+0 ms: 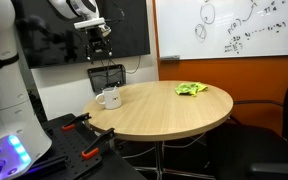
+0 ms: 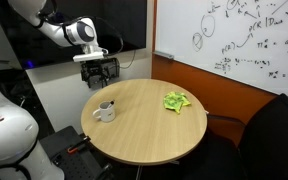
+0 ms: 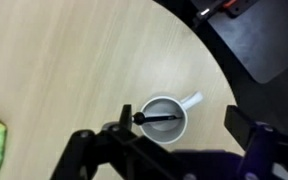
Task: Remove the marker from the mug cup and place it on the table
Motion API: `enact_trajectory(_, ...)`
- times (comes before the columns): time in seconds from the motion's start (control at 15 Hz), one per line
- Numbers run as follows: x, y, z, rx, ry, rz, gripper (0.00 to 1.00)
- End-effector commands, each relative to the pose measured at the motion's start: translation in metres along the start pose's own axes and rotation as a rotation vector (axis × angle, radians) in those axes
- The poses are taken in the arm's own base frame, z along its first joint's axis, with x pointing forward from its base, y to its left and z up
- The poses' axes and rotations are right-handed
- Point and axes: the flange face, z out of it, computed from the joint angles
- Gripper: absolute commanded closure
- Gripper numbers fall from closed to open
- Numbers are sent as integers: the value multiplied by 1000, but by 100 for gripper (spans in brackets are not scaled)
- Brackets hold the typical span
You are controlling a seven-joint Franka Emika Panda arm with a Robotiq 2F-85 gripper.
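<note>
Nothing done yet: the black marker point(image 3: 160, 118) sits in the white mug point(image 3: 176, 136); the tool point(image 2: 100, 74) hovers above, open and empty.

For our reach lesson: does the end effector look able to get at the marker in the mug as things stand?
Probably yes. The end effector hangs open above the mug, nothing lies between them, and the marker shows inside the rim; the cloth sits well aside.
</note>
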Motion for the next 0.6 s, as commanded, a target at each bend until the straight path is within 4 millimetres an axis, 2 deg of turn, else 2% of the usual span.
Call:
enact_trajectory(0.0, 19, 1, 8, -51, -8, -195, 0)
enact_trajectory(0.53, 38, 6, 27, -142, -44, -629, 0)
